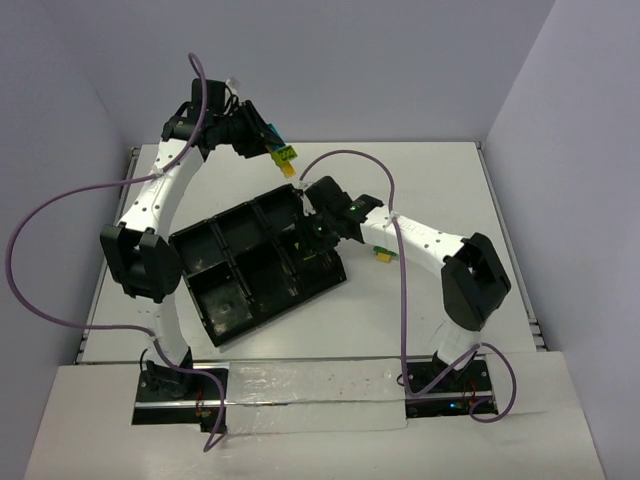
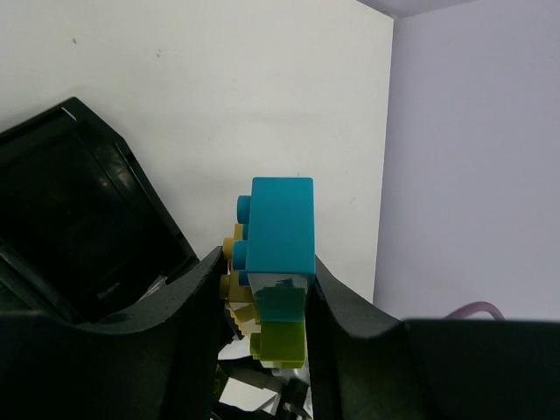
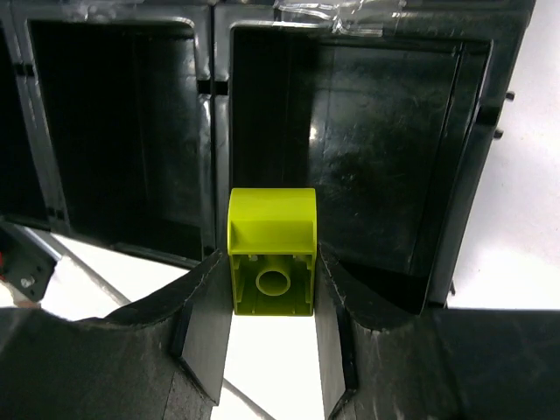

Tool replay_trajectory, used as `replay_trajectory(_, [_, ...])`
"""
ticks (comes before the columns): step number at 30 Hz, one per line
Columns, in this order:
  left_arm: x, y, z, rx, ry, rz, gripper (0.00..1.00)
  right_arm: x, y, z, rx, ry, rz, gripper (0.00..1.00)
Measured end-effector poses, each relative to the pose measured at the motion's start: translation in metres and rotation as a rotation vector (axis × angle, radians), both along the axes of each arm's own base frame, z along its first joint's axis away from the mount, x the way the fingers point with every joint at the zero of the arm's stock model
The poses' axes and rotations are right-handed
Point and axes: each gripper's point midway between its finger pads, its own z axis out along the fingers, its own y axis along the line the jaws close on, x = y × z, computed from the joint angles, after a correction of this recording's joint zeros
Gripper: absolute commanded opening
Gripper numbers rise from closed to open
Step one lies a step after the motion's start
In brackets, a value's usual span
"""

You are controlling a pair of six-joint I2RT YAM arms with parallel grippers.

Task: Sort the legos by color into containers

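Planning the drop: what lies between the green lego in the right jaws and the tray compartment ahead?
Nothing: the right wrist view shows the green lego facing the compartment with no object between.

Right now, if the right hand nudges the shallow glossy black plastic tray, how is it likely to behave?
The shallow glossy black plastic tray looks thin-walled, so it is probably light. Lying askew on the smooth white table, it would likely slide or pivot. Being wide and low, it seems unlikely to tip.

A loose brick (image 1: 383, 257) lies on the table (image 1: 440, 180) right of the tray (image 1: 262, 275).
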Motion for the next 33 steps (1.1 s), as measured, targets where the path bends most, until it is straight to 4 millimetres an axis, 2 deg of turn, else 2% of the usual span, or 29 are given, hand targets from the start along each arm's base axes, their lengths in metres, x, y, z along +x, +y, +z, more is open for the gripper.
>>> replay_trajectory(2, [0.000,0.003,0.002,0.005,-0.008,0.006,0.00,0.002,0.001,-0.001,-0.003,-0.003,-0.003,0.67])
replay_trajectory(4, [0.000,0.004,0.003,0.010,-0.012,0.010,0.00,0.004,0.001,0.000,-0.004,-0.007,-0.008,0.73])
replay_trajectory(9, [0.000,0.006,0.000,0.019,-0.008,0.009,0.00,0.008,-0.001,0.004,-0.011,-0.029,-0.025,0.74])
replay_trajectory(12, [-0.001,0.006,-0.005,0.024,0.001,0.007,0.00,0.010,-0.005,0.015,-0.008,-0.058,-0.039,0.74])
replay_trajectory(16, [-0.004,0.007,-0.014,0.032,0.020,0.000,0.00,0.014,-0.009,0.048,0.036,-0.119,-0.058,0.83])
replay_trajectory(20, [-0.011,0.003,-0.018,0.039,0.015,-0.061,0.00,0.028,-0.012,0.100,0.119,-0.198,-0.073,0.96])
replay_trajectory(24, [-0.022,-0.003,-0.017,0.027,0.002,-0.151,0.00,0.049,-0.014,0.155,0.201,-0.298,-0.086,0.98])
replay_trajectory(27, [-0.031,-0.010,-0.014,0.006,-0.005,-0.220,0.00,0.061,-0.011,0.189,0.242,-0.361,-0.079,0.99])
replay_trajectory(30, [-0.038,-0.015,-0.013,-0.005,-0.012,-0.267,0.00,0.068,-0.004,0.206,0.263,-0.390,-0.063,0.99])
replay_trajectory(33, [-0.044,-0.020,-0.011,-0.011,-0.019,-0.302,0.00,0.074,0.004,0.207,0.269,-0.383,-0.045,1.00])
